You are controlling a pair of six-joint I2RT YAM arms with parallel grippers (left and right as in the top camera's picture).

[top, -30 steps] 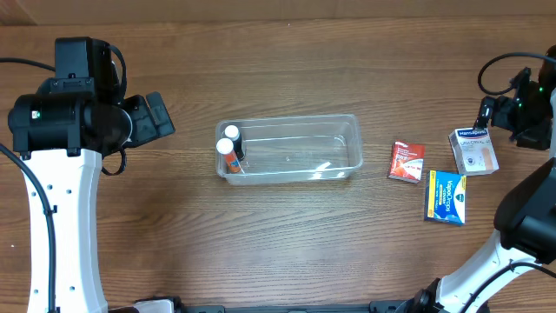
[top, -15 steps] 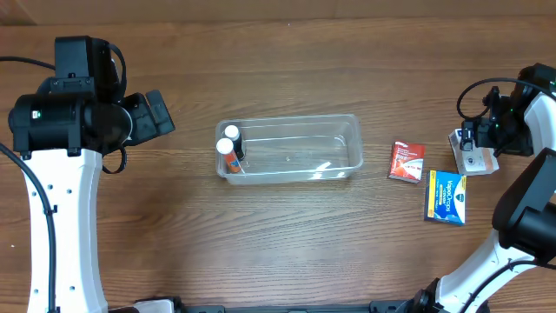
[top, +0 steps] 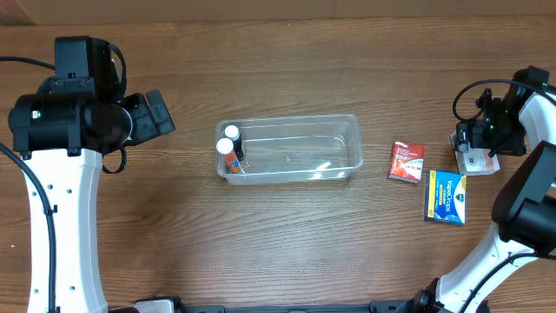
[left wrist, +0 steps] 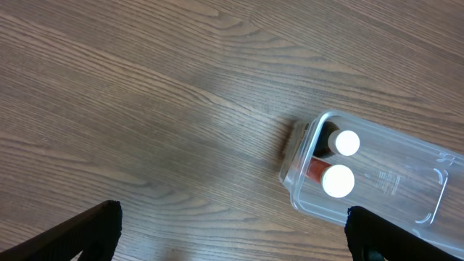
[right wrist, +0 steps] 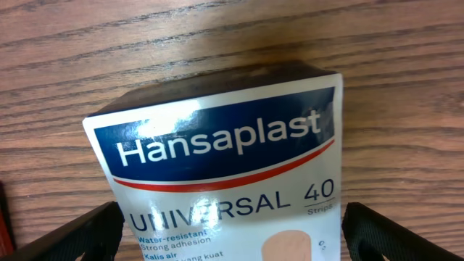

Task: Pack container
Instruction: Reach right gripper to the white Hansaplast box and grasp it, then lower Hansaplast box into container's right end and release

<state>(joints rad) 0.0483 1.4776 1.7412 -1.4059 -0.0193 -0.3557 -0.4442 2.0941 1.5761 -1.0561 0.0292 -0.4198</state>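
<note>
Overhead top-down; left wrist shares container (top: pixel 295 149); right wrist close.

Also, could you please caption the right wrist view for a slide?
Open right pincer straddling the Hansaplast plaster box on the wooden table.

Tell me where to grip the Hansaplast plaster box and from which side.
Grip the Hansaplast box across its width, on the two side walls, coming straight down. It lies flat, face up, and the open right gripper hangs with one finger beyond each side.
</note>
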